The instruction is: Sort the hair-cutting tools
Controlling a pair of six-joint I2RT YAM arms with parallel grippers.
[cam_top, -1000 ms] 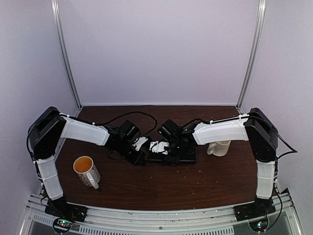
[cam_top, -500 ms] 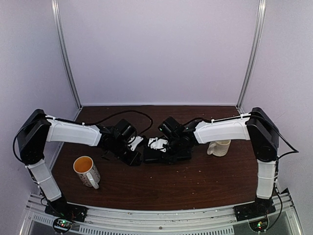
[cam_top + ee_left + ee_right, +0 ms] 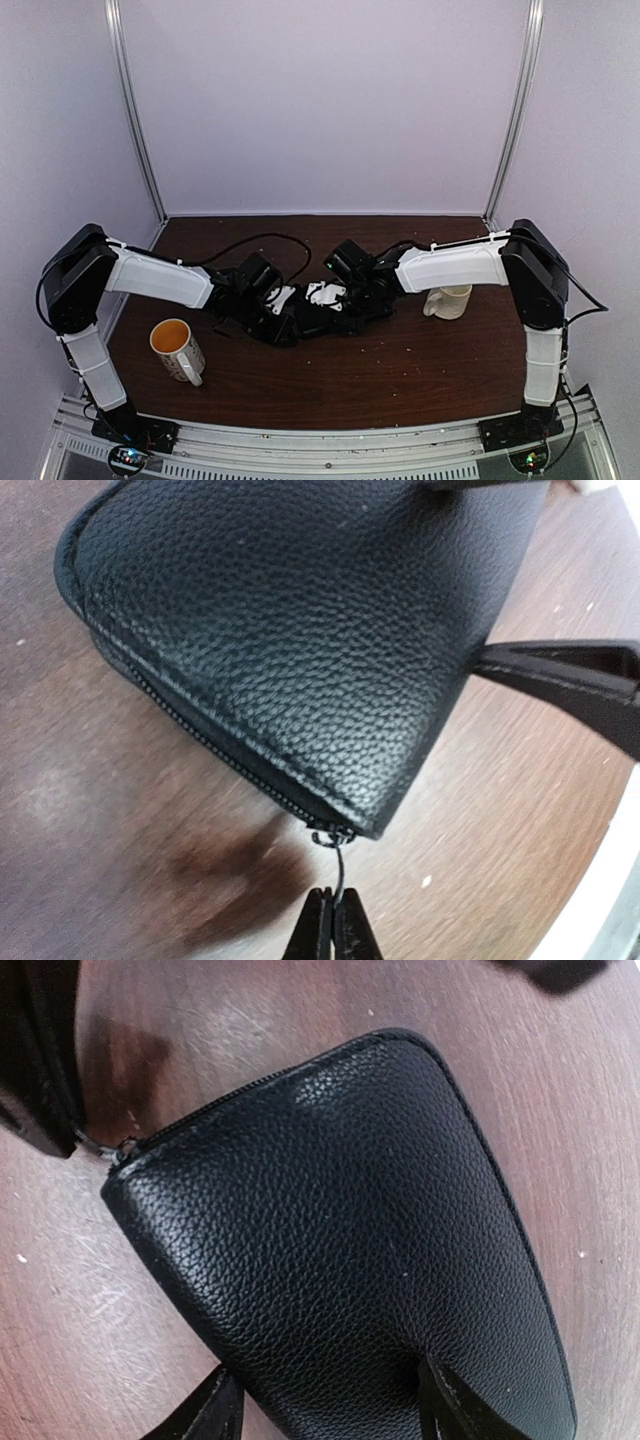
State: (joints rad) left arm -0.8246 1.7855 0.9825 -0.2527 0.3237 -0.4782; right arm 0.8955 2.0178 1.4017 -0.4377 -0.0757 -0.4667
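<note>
**Top external:** both arms reach in to the middle of the brown table (image 3: 400,370). The left gripper (image 3: 288,328) and the right gripper (image 3: 338,305) come nose to nose over a black zipped case (image 3: 312,320). It lies roughly left to right between them, the left arm at its near-left end and the right arm over the other end. An orange-lined mug (image 3: 175,348) stands well apart on the left, and a cream mug (image 3: 448,300) on the right. No hair-cutting tools show anywhere on the table. My guess is that they are inside the case, but nothing here shows that.

**Left wrist:** the left gripper (image 3: 333,920) is pressed tight together, pinching the thin zipper pull (image 3: 338,865) straight ahead of its tips. The slider sits at the case's (image 3: 290,630) near corner. From there the zipper track (image 3: 200,740) runs up and to the left along the case's short edge, and it looks fully closed. That is the line that matters, because as I read it the next pull has to follow that edge rather than lift off it. One finger of the right gripper (image 3: 570,680) shows on the far side.

**Right wrist:** the right gripper (image 3: 330,1400) is set across the case (image 3: 340,1210), one finger at a long side and the other over the top, so the jaws stand partly apart but do not span its width. The zipper pull (image 3: 120,1150) lies far ahead at the opposite corner, with the left gripper's black body (image 3: 40,1080) on it. So the left arm is the one on the zip, and the right arm serves as the brace.
</note>
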